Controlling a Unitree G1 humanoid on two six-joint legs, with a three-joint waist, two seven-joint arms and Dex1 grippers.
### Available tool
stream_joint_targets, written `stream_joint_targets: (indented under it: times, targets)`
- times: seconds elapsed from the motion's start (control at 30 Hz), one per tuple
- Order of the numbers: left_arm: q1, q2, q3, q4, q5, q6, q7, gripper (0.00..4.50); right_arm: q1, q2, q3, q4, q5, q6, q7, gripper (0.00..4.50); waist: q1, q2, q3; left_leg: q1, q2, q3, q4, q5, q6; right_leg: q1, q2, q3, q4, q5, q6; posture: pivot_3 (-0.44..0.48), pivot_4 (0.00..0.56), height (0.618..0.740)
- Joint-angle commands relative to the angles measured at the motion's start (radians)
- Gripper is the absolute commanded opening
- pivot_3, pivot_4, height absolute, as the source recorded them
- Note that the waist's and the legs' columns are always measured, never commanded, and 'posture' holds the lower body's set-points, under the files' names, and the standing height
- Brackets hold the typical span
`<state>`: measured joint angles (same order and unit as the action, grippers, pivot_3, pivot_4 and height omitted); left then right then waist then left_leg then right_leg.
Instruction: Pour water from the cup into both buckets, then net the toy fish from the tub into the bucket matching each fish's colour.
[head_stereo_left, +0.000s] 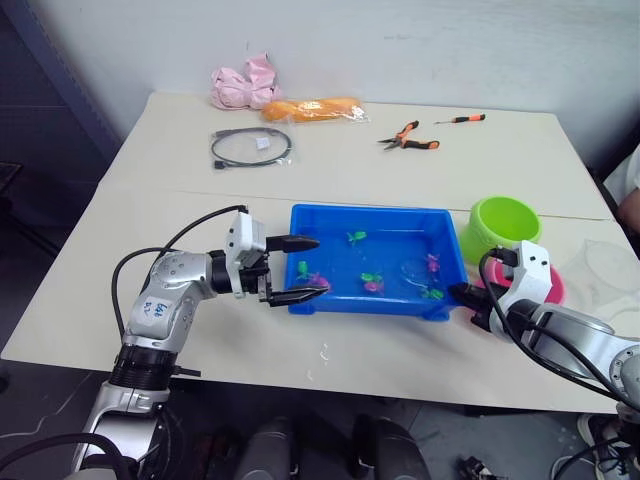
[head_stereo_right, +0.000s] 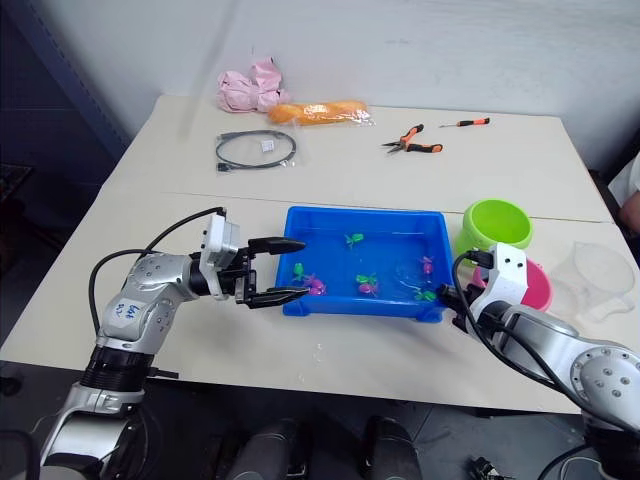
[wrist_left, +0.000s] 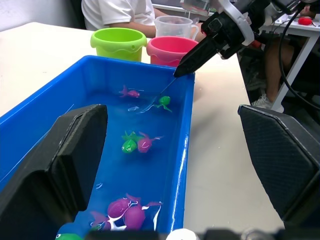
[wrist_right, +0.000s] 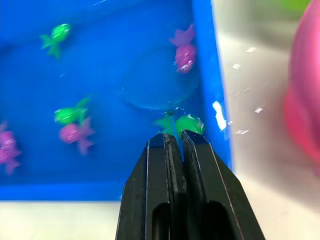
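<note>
The blue tub (head_stereo_left: 300, 300) sits at the table's front middle, holding water and several green and pink toy fish (head_stereo_left: 372, 285). My left gripper (head_stereo_left: 320, 267) is open, its fingers just over the tub's left rim. At the tub's right front corner, my right gripper (wrist_right: 172, 136) is shut on the net's thin handle. The net (wrist_right: 160, 90) has its hoop lying in the water, next to a green fish (wrist_right: 189, 123). The lime green bucket (head_stereo_left: 503, 225) and the pink bucket (head_stereo_right: 540, 285) stand right of the tub. The clear cup (head_stereo_left: 610, 262) is farther right.
Orange-handled pliers (head_stereo_left: 410, 137), a screwdriver (head_stereo_left: 462, 119), a coiled cable (head_stereo_left: 250, 148), a pink cloth (head_stereo_left: 243, 85) and an orange bag (head_stereo_left: 312, 110) lie at the table's far side. A person in a white shirt (wrist_left: 120, 12) sits beyond the right edge.
</note>
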<state>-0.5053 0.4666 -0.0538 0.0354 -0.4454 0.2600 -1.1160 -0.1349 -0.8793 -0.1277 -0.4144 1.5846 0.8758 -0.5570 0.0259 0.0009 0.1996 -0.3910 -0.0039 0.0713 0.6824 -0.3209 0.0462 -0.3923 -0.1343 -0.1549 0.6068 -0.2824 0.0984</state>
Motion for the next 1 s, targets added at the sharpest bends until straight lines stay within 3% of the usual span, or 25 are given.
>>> stream_joint_targets:
  times: [0.03,0.23,0.5,0.8,1.0]
  targets:
    - [-0.002,0.004,0.004,-0.057,-0.014,0.01,0.005,4.47,-0.004,-0.023,0.016,-0.069,-0.16,0.015,0.09,0.0,0.001,0.0,0.0,0.0,0.0,0.0,0.0,0.0,0.0,0.0,0.0,0.0,0.0,0.0,0.0,0.0,0.15,0.74]
    - [-0.019,0.015,0.015,-0.048,-0.006,0.008,0.009,4.47,0.009,0.041,0.013,-0.104,-0.385,-0.045,0.215,0.0,0.001,0.0,0.0,0.0,0.0,-0.001,0.0,0.0,0.0,0.0,0.0,-0.001,0.0,0.0,0.0,0.0,0.15,0.74]
    - [-0.02,0.006,0.011,-0.065,-0.002,0.001,0.039,4.47,0.057,0.072,-0.044,-0.192,-0.459,-0.046,0.358,0.0,0.002,0.0,0.0,0.0,0.0,-0.001,0.0,0.0,0.0,0.0,0.0,-0.001,0.0,0.0,0.0,0.0,0.15,0.74]
    - [-0.009,0.03,0.015,-0.107,-0.013,0.003,0.033,4.47,0.236,0.066,-0.179,-0.296,-0.589,-0.171,0.65,0.0,0.002,0.0,0.0,0.0,0.0,-0.001,0.0,0.0,0.0,0.0,0.001,-0.001,0.0,0.0,0.0,0.0,0.15,0.74]
    - [-0.036,0.003,0.032,-0.103,0.011,-0.029,0.092,4.47,0.353,0.13,-0.233,-0.289,-0.655,-0.223,0.735,0.0,0.003,0.0,0.0,0.001,0.0,-0.001,0.0,0.0,0.0,0.001,0.001,0.0,0.0,0.0,0.0,0.0,0.15,0.74]
